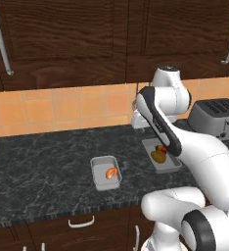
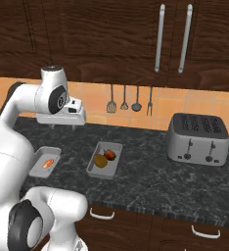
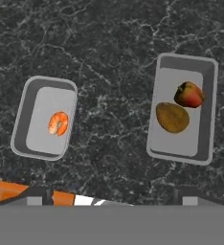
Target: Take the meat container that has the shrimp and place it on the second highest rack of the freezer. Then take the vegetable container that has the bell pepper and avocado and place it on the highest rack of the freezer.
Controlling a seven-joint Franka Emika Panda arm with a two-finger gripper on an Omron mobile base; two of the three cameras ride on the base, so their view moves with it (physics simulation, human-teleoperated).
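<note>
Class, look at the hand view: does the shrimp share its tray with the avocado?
No. The shrimp lies alone in the smaller tray; the avocado sits in the larger tray.

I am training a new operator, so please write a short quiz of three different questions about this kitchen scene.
1. True or false: the shrimp lies in the same tray as the avocado.
2. What stands on the counter to the right of the vegetable tray in the right base view? A) toaster B) kettle C) bowl
3. Fill in: the pincer hangs ____ the counter, holding nothing.

Key: 1 false, the shrimp has its own smaller meat tray. 2 A, the toaster. 3 above.
</note>
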